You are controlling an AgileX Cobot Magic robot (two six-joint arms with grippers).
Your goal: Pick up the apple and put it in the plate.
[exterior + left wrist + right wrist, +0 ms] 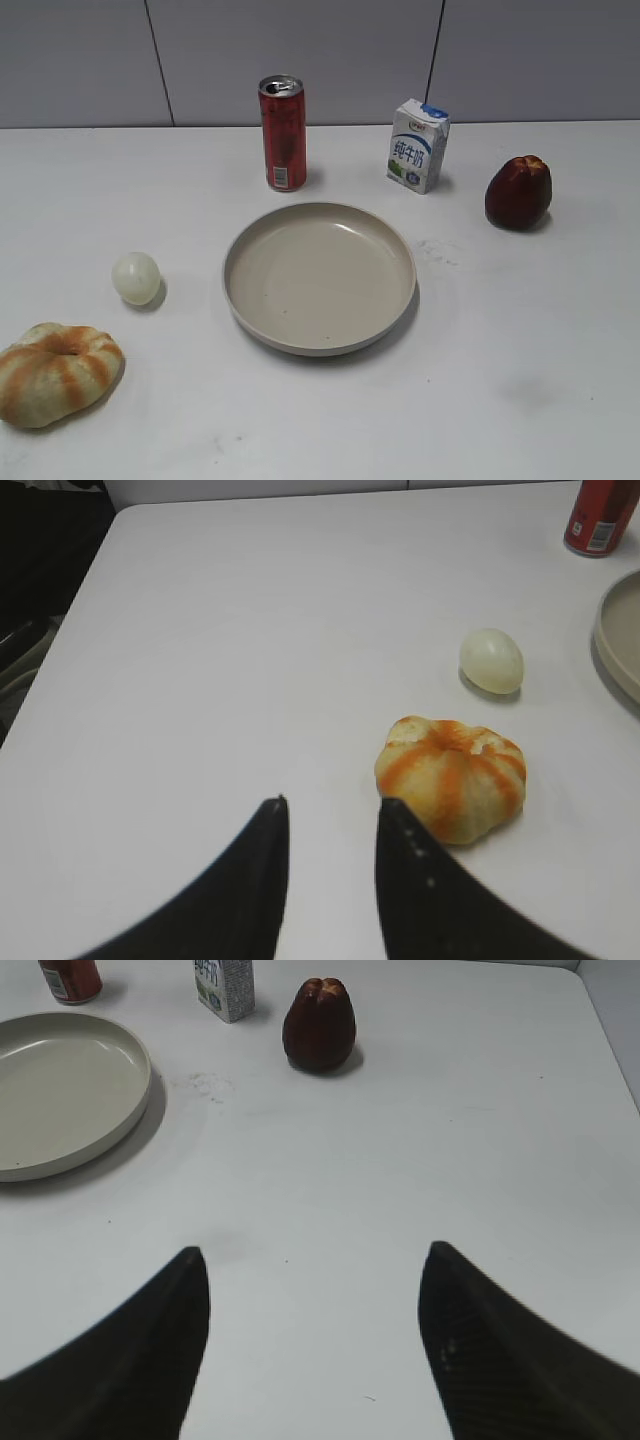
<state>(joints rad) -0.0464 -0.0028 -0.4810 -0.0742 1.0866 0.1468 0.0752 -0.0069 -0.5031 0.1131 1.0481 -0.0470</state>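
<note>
The dark maroon apple (pixel 518 192) stands upright on the white table at the right, with an orange-yellow top; it also shows in the right wrist view (pixel 318 1024). The beige plate (pixel 400 255) lies empty in the middle, and its rim shows in the right wrist view (pixel 140 1070) and the left wrist view (pixel 612 640). My right gripper (pixel 315 1252) is open and empty, well short of the apple. My left gripper (pixel 332 802) is open and empty, well short of the striped bread. Neither gripper shows in the exterior view.
A red can (pixel 282 132) and a white milk carton (pixel 417 145) stand behind the plate. A pale round ball (pixel 136 277) and an orange-striped bread (pixel 55 372) lie at the left. The table's left edge (pixel 75 600) and right edge (pixel 608 1030) are near.
</note>
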